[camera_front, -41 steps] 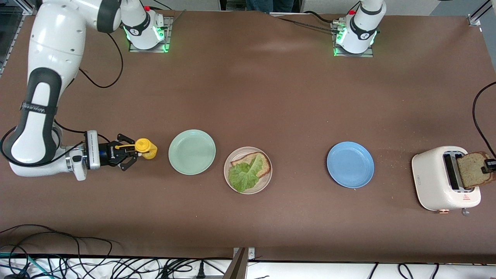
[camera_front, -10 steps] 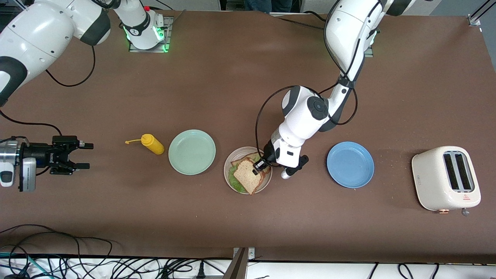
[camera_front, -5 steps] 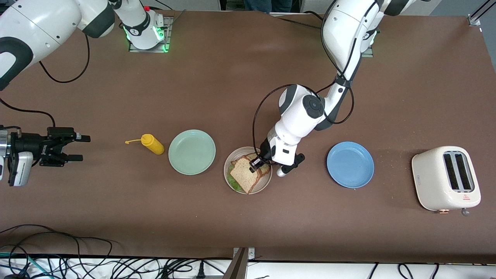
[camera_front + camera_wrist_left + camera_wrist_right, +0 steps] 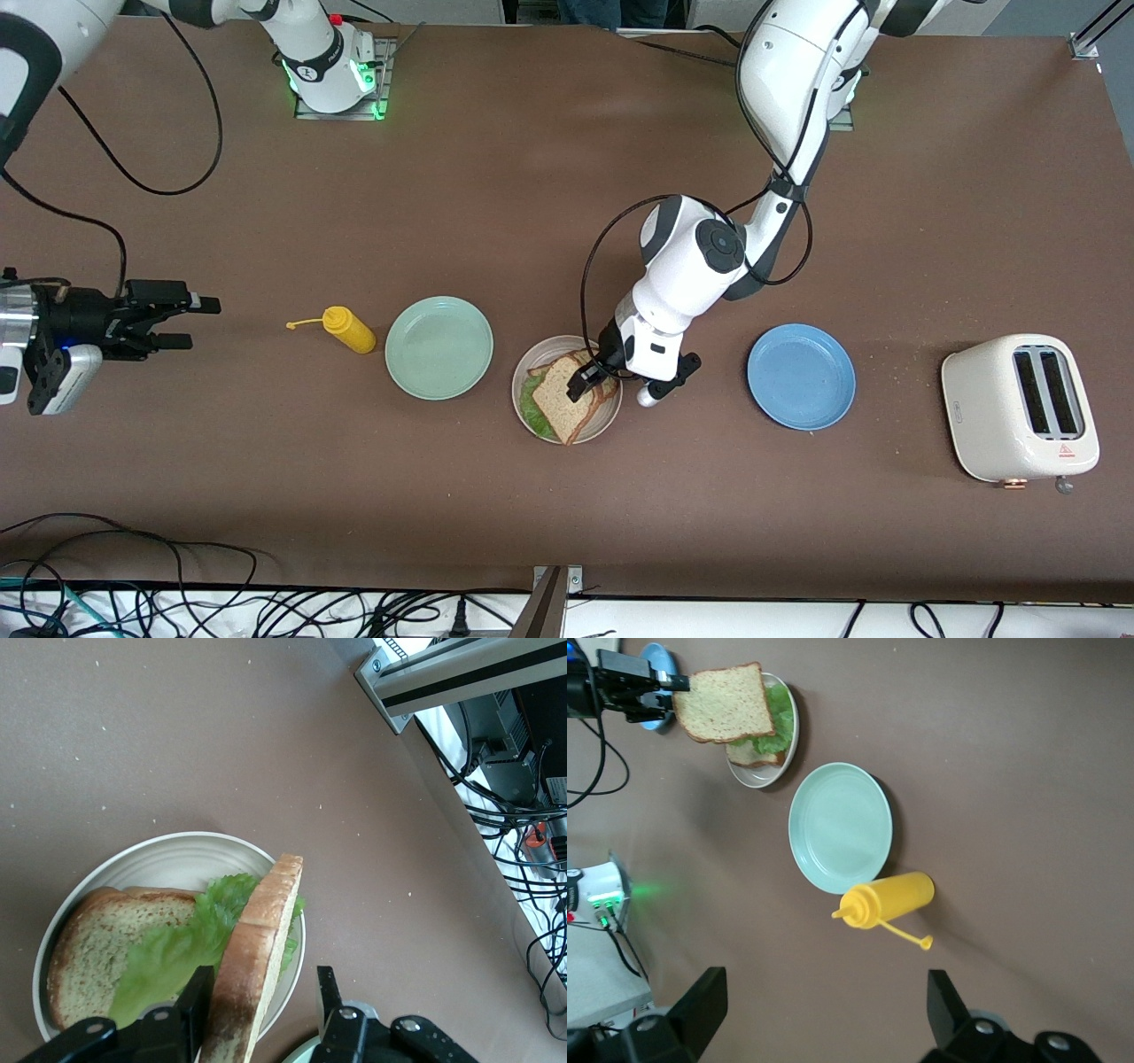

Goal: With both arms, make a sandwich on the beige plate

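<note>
Bread [image 4: 567, 400], a top slice, leans tilted on the lettuce [image 4: 531, 400] and lower slice [image 4: 93, 943] of the sandwich on the beige plate [image 4: 608, 415], which sits in the middle of your table [image 4: 567, 221]. Your left hand [image 4: 585, 377] is low over the plate's edge toward the left arm's end. In the left wrist view its fingers [image 4: 190, 1010] stand apart, one on each side of the top slice's edge, with a clear gap on one side, so the slice is not clamped. The slice stands on edge there, crust up, over the green leaf.

Your right hand [image 4: 190, 323] hangs over bare table at the right arm's end, well apart from everything, and is moving. Its fingers [image 4: 700, 997] are spread wide with nothing between them.

A yellow squeeze bottle [image 4: 348, 329] lies on its side between the right hand and a mint green plate [image 4: 438, 346], its cap strap trailing toward the right arm's end. The green plate sits just beside the beige plate, a little farther from the front camera. A blue plate [image 4: 801, 376] lies toward the left arm's end, near the left hand but apart from it. A cream toaster [image 4: 1019, 408] stands at the left arm's end of the table, both slots showing dark.
</note>
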